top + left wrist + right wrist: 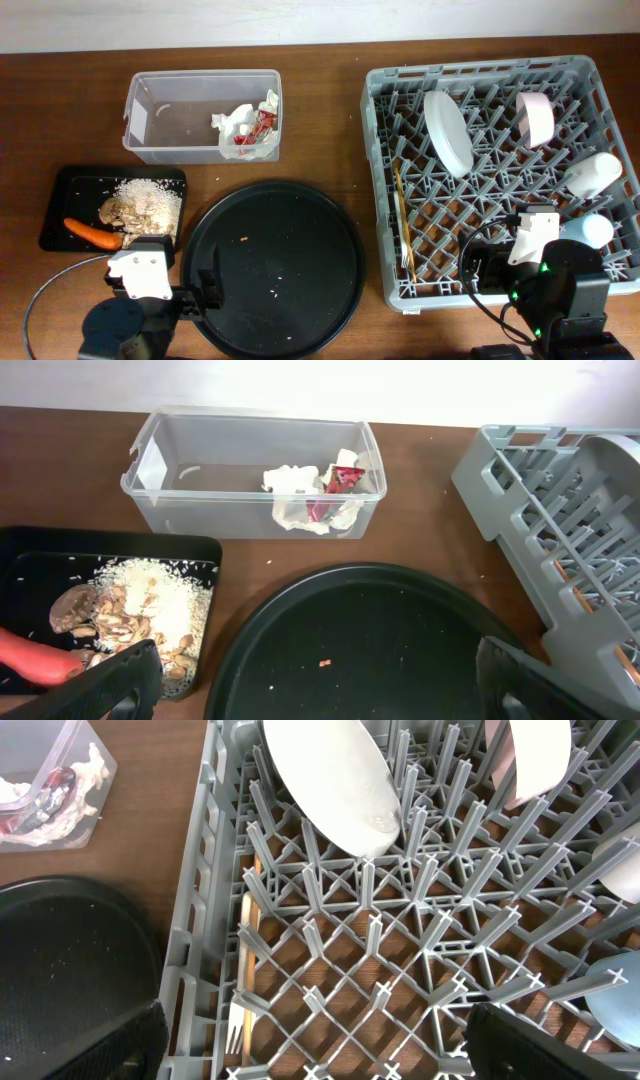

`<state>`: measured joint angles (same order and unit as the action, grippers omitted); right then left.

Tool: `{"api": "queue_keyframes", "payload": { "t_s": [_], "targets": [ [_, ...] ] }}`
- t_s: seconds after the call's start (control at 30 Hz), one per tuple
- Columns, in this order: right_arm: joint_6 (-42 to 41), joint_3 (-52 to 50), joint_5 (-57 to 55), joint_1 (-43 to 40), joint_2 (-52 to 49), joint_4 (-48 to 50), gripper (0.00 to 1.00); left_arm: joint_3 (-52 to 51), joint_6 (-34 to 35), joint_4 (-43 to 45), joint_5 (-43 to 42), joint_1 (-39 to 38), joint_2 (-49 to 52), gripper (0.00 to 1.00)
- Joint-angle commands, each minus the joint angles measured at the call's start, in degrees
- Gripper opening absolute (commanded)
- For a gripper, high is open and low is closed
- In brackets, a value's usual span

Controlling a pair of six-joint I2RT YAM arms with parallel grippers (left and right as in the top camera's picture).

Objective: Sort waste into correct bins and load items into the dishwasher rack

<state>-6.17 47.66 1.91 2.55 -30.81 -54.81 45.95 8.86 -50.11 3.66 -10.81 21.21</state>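
A clear plastic bin (150, 120) holds crumpled wrappers (245, 128). A small black tray (70, 190) carries rice (150, 200), food scraps and a carrot (92, 234). A grey dishwasher rack (380, 180) holds a white plate (447, 132), a pink cup (536, 117), a white cup (593, 174), a white fork and a wooden stick (402, 225). My left gripper (325, 690) is open and empty over the near left edge of a big round black tray (280, 260). My right gripper (320, 1040) is open and empty over the rack's near part, beside the fork (240, 990).
The round tray bears only a few crumbs (325, 662). A second pale cup (590, 230) lies at the rack's near right. The bin (200, 460) stands behind the food tray (40, 560). Bare wooden table shows between the bin and the rack.
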Motion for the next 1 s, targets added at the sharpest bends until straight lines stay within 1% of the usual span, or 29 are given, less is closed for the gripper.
{"api": "queue_keyframes", "payload": {
  "t_s": [0.0, 0.13, 0.17, 0.23, 0.27, 0.33, 0.4, 0.43, 0.47, 0.5, 0.53, 0.6, 0.63, 0.67, 0.97],
  "targets": [
    [-0.04, -0.24, -0.92, -0.33, 0.07, 0.2, 0.98, -0.37, 0.72, -0.09, 0.66, 0.09, -0.28, 0.99],
    [-0.04, -0.85, -0.92, -0.2, 6.12, -0.26, 0.98, -0.37, 0.72, -0.09, 0.66, 0.09, -0.28, 0.99],
    [-0.02, -1.62, -0.94, -0.2, 8.94, -0.85, 0.98, -0.37, 0.72, -0.09, 0.66, 0.09, -0.28, 0.99],
    [-0.04, -6.29, -0.9, -0.15, 16.9, 1.38, 0.98, -0.37, 0.72, -0.09, 0.66, 0.09, -0.28, 0.99],
    [-0.04, -11.17, -0.83, -0.15, 22.16, 5.81, 0.98, -0.37, 0.72, -0.09, 0.66, 0.09, -0.28, 0.99],
    [0.0, -21.14, -0.7, -0.15, 30.53, 17.99, 0.98, -0.37, 0.72, -0.09, 0.66, 0.09, -0.28, 0.99],
    [-0.02, -26.99, -0.85, -0.13, 30.49, 27.98, 0.98, -0.37, 0.72, -0.09, 0.66, 0.09, -0.28, 0.99],
    [0.0, -32.33, -0.92, 0.33, 30.58, 38.18, 0.98, -0.37, 0.72, -0.09, 0.66, 0.09, -0.28, 0.99],
    [0.0, -36.81, -0.9, 0.48, 30.58, 45.97, 0.98, -0.37, 0.72, -0.09, 0.66, 0.09, -0.28, 0.99],
    [0.0, -42.84, -0.79, 0.48, 30.6, 56.81, 0.98, -0.37, 0.72, -0.09, 0.66, 0.09, -0.28, 1.0],
    [0.04, -45.86, -0.87, 0.48, 30.6, 61.92, 0.99, -0.37, 0.72, -0.09, 0.66, 0.09, -0.28, 0.99],
    [6.1, -47.34, 0.68, 0.48, 30.6, 61.88, 0.98, -0.37, 0.72, -0.09, 0.66, 0.09, -0.28, 0.99],
    [12.11, -47.34, 3.63, 0.48, 30.6, 57.94, 0.98, -0.37, 0.72, -0.09, 0.66, 0.09, -0.28, 0.99],
    [13.31, -47.34, 4.94, 0.48, 30.6, 50.1, 0.98, -0.37, 0.72, -0.09, 0.66, 0.09, -0.28, 0.99],
    [13.03, -47.34, 4.52, 1.2, 30.6, 50.88, 0.98, -0.37, 0.72, -0.09, 0.66, 0.09, -0.28, 0.99]
  ]
}}
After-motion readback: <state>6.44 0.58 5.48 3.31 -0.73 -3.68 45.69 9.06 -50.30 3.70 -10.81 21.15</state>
